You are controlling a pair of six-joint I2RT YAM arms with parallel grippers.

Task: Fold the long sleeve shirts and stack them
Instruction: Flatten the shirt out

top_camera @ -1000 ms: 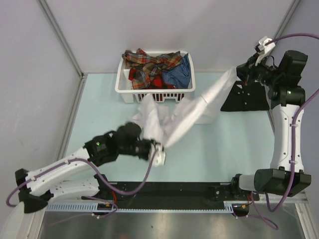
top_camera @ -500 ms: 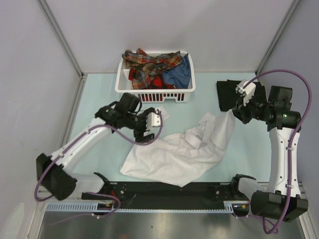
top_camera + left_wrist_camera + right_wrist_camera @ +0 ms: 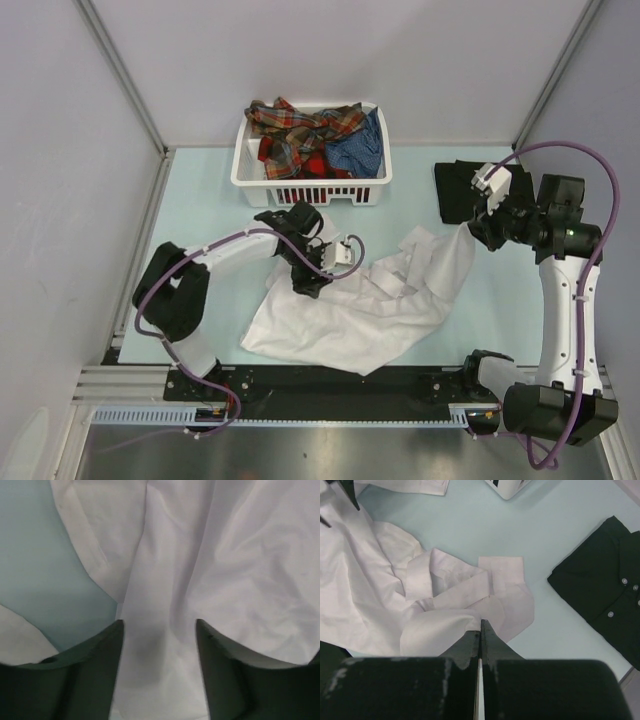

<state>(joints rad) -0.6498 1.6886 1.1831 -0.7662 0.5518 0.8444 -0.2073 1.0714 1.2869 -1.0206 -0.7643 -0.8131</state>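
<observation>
A white long sleeve shirt (image 3: 370, 315) lies crumpled and spread on the teal table. My left gripper (image 3: 310, 280) is open just above the shirt's upper left part. In the left wrist view its jaws (image 3: 159, 622) stand apart with white cloth (image 3: 165, 580) between and below them. My right gripper (image 3: 471, 235) is shut on the shirt's upper right edge. In the right wrist view the closed gripper (image 3: 480, 622) pinches a fold of the white shirt (image 3: 440, 630). A folded black shirt (image 3: 458, 190) lies at the back right and also shows in the right wrist view (image 3: 605, 585).
A white slatted basket (image 3: 250, 165) stands at the back centre. It holds plaid shirts (image 3: 300, 130) and a blue shirt (image 3: 365, 150). A corner of the basket (image 3: 510, 487) shows in the right wrist view. Grey walls enclose the table on three sides.
My left arm came down over the white shirt, gripper open. The shirt dropped onto the table and my right gripper still holds its edge.
</observation>
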